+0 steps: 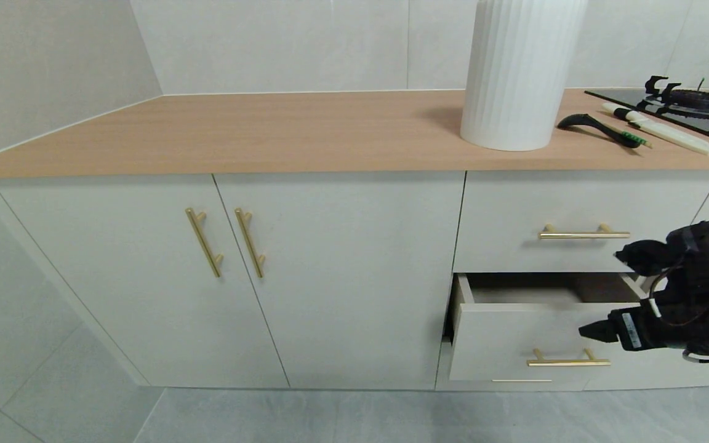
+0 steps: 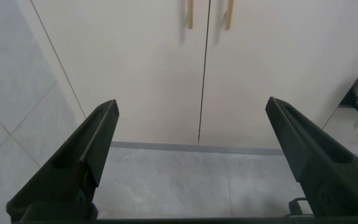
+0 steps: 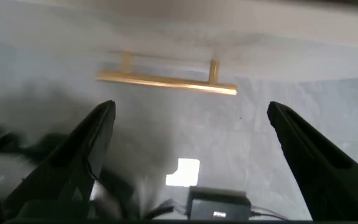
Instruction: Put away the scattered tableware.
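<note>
On the wooden countertop point(image 1: 268, 132) at the right lie a black utensil with a green tip point(image 1: 600, 128) and a white knife point(image 1: 662, 129), side by side. Below them the lower drawer point(image 1: 502, 344) is pulled partly out; its inside is partly in shadow. My right gripper point(image 1: 613, 294) hangs open in front of that drawer, just above its gold handle point(image 1: 568, 361). In the right wrist view the gripper point(image 3: 191, 107) is open and holds nothing, with a gold handle point(image 3: 166, 81) a short way ahead. My left gripper point(image 2: 191, 106) is open, low down, facing the cabinet doors.
A tall white ribbed vase point(image 1: 517, 74) stands on the counter left of the utensils. A black hob point(image 1: 693, 104) sits at the far right. The upper drawer point(image 1: 576, 209) is closed. A pair of closed cabinet doors point(image 1: 231, 277) is at the left, above grey floor tiles point(image 2: 166, 186).
</note>
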Robot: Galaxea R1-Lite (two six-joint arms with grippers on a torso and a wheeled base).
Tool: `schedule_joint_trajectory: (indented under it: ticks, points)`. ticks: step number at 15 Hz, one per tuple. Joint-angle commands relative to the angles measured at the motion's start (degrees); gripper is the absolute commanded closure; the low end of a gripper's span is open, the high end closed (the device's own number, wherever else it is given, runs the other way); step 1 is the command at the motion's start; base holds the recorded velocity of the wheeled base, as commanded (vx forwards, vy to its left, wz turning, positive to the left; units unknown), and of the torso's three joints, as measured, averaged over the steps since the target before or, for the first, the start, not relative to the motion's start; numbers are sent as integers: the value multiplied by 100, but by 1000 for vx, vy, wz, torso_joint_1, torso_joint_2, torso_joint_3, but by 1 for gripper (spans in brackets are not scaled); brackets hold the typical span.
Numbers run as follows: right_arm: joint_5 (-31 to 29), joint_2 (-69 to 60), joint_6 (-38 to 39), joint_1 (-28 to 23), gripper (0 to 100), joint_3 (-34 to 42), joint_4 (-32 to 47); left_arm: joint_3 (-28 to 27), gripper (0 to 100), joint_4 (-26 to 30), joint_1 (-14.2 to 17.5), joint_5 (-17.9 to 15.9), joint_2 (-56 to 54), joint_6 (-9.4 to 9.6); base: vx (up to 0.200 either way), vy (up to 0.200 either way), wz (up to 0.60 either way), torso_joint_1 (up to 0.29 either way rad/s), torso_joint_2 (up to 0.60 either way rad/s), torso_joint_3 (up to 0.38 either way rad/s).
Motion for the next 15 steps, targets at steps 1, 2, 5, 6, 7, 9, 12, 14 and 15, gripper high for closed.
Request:
schedule_joint_trajectory:
  ticks: [1, 2, 5, 6, 7, 9, 12, 14, 15]
  points:
    - [97, -443, 111, 151, 0, -245, -114, 1, 0, 0, 4, 2, 9, -8, 0, 0, 0, 0, 0, 0]
    - [97, -329, 137, 169, 0, -218, -289, 1, 0, 0, 4, 2, 9, -8, 0, 0, 0, 0, 0, 0]
    - [44, 427, 278, 406, 0, 28, -1168, 1, 0, 0, 4, 2, 9, 0, 0, 0, 0, 0, 0, 0]
    - [35, 647, 278, 450, 0, 72, -1397, 1, 0, 0, 4, 2, 9, 0, 0, 0, 0, 0, 0, 0]
    - [35, 779, 304, 450, 0, 89, -1555, 1, 0, 0, 4, 2, 9, -8, 0, 0, 0, 0, 0, 0]
    - [-158, 1165, 348, 450, 0, 221, -2311, 1, 0, 0, 4, 2, 9, 0, 0, 0, 0, 0, 0, 0]
    - [-413, 1499, 348, 450, 0, 388, -3111, 1, 0, 0, 4, 2, 9, 0, 0, 0, 0, 0, 0, 0]
    - [-413, 1631, 348, 441, 0, 379, -3198, 1, 0, 0, 4, 2, 9, -8, 0, 0, 0, 0, 0, 0]
    - [-413, 1693, 357, 432, 0, 379, -3234, 1, 0, 0, 4, 2, 9, 0, 0, 0, 0, 0, 0, 0]
